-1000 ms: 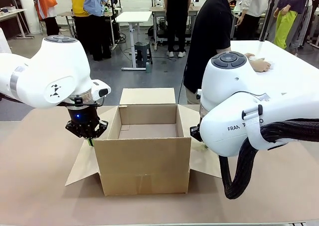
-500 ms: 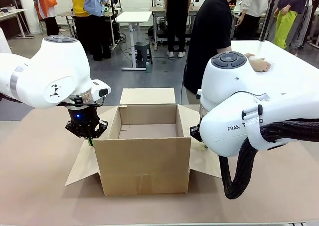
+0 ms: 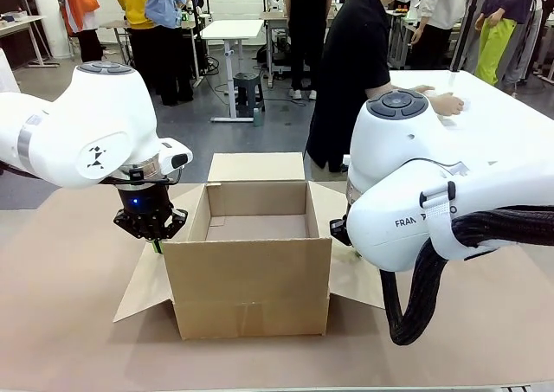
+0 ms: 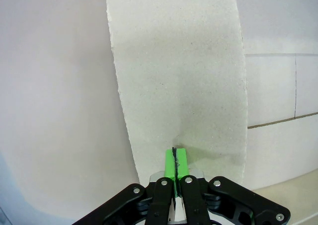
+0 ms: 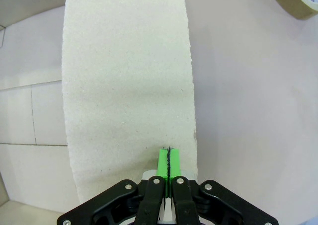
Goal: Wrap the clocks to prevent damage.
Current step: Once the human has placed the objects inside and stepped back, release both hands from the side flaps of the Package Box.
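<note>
Tape roll on table (partly cropped); stool far behind.

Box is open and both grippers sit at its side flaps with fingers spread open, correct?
Not quite: both are shut. The left gripper has its green pads pressed together in the left wrist view, the right gripper likewise in the right wrist view. The box is open, a gripper at each side flap.

One cardboard box, two white arms, one tape roll
</note>
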`<state>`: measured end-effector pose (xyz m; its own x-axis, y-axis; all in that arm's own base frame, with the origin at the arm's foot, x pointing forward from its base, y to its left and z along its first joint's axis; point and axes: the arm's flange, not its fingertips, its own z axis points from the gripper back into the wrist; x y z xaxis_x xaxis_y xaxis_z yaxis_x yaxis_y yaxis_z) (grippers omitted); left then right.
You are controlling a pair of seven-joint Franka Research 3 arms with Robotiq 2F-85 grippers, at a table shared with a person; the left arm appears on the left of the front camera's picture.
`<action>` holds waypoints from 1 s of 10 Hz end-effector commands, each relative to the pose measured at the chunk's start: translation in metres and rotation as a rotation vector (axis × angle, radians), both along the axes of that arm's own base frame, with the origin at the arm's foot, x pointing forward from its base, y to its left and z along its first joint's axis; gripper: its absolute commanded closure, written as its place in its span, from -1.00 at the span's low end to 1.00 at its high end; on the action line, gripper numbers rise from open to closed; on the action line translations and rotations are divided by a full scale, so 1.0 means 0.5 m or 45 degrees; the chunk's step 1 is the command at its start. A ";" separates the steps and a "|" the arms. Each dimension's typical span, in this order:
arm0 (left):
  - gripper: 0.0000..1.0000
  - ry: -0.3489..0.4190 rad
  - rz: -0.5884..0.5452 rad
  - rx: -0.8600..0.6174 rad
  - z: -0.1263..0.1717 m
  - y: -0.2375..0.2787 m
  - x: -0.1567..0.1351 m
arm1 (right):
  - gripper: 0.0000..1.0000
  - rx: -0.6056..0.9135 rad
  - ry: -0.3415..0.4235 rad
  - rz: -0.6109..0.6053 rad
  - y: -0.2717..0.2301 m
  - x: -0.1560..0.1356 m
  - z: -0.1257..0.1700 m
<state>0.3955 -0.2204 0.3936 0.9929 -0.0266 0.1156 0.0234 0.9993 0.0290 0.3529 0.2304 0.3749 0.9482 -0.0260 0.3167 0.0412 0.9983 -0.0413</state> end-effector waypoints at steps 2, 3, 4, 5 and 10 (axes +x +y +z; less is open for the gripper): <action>0.99 0.000 0.000 0.000 0.000 0.000 0.000 | 0.98 -0.004 -0.001 -0.003 0.000 0.001 -0.002; 0.99 0.000 0.000 0.000 0.000 0.000 0.000 | 0.98 -0.004 -0.001 -0.003 0.000 0.001 -0.002; 0.99 0.000 0.000 0.000 0.000 0.000 0.000 | 0.98 -0.004 -0.001 -0.003 0.000 0.001 -0.002; 0.99 0.000 0.000 0.000 0.000 0.000 0.000 | 0.98 -0.004 -0.001 -0.003 0.000 0.001 -0.002; 0.99 0.000 0.000 0.000 0.000 0.000 0.000 | 0.98 -0.004 -0.001 -0.003 0.000 0.001 -0.002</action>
<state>0.3955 -0.2204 0.3936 0.9929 -0.0266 0.1156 0.0234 0.9993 0.0290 0.3529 0.2304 0.3749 0.9482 -0.0260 0.3167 0.0412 0.9983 -0.0413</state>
